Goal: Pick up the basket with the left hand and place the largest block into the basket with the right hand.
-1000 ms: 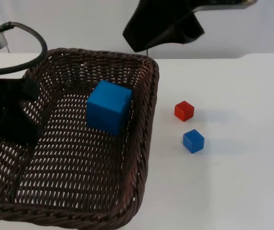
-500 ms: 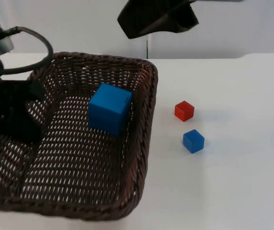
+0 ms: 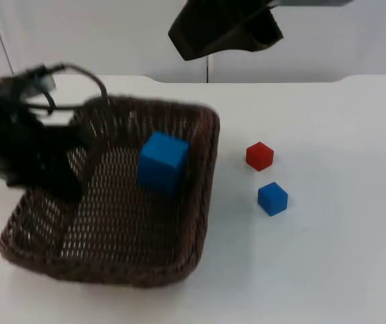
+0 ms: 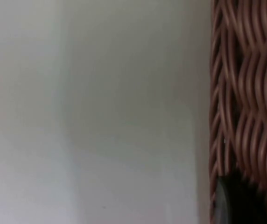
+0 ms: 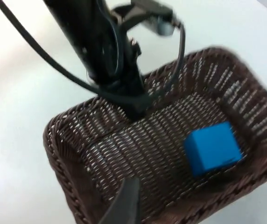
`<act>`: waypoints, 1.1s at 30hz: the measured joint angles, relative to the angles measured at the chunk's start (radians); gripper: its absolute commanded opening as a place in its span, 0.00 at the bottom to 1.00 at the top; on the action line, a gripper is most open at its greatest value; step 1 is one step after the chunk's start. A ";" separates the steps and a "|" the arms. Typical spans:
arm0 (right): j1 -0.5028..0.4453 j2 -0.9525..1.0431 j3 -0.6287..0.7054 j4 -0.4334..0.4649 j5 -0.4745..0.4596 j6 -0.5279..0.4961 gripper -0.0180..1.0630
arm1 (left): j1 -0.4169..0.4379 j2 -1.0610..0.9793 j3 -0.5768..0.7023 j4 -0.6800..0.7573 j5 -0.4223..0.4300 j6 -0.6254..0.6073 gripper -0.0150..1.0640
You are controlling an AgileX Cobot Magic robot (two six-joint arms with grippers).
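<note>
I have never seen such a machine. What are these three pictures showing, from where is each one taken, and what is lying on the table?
This is a robot with two black arms working at a white table. One picture comes from a fixed camera looking down on the table; the other two come from cameras on the arms' wrists. The left gripper holds the brown wicker basket by its left wall; its wrist camera sees the weave very close. Inside the basket lies the large blue block, which the right wrist camera also sees from above. The right gripper hangs above the table's far edge, carrying nothing visible. To the right of the basket, on the table, rest a small red block and a small blue block.
</note>
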 measured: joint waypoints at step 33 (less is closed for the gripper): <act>0.000 0.000 0.000 -0.026 -0.007 0.004 0.78 | 0.000 -0.204 -0.004 -0.019 0.093 0.024 0.99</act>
